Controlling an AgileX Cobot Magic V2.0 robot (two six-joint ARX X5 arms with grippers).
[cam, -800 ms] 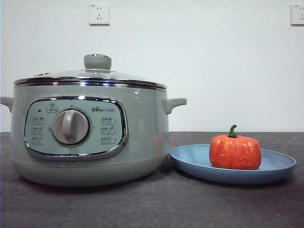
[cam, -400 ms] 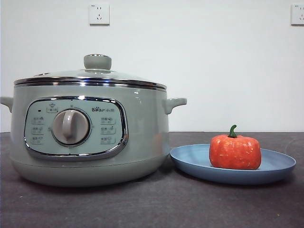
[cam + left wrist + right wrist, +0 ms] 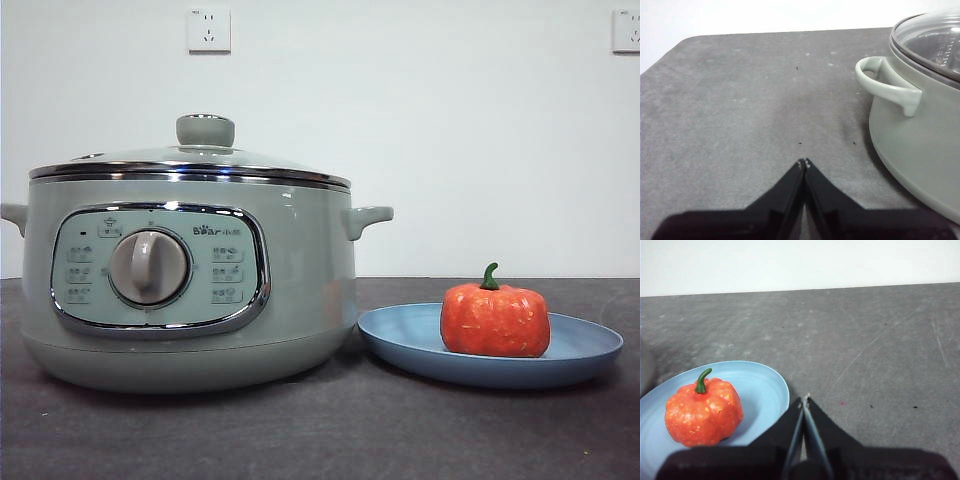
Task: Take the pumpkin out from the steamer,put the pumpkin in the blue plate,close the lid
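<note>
The orange-red pumpkin (image 3: 495,319) (image 3: 703,413) sits upright in the blue plate (image 3: 585,352) (image 3: 762,390), to the right of the steamer (image 3: 190,280) (image 3: 920,135). The glass lid (image 3: 190,165) (image 3: 932,42) with its pale green knob rests shut on the steamer. My right gripper (image 3: 805,401) is shut and empty, held above the table beside the plate's rim, apart from the pumpkin. Beside the steamer's side handle (image 3: 887,90), my left gripper (image 3: 804,163) is shut on nothing, over bare table. Neither arm shows in the front view.
Everything stands on a dark grey table (image 3: 330,430), whose rounded corner shows in the left wrist view. A white wall with two sockets (image 3: 208,30) stands behind. Bare table surface lies to the plate's side in the right wrist view.
</note>
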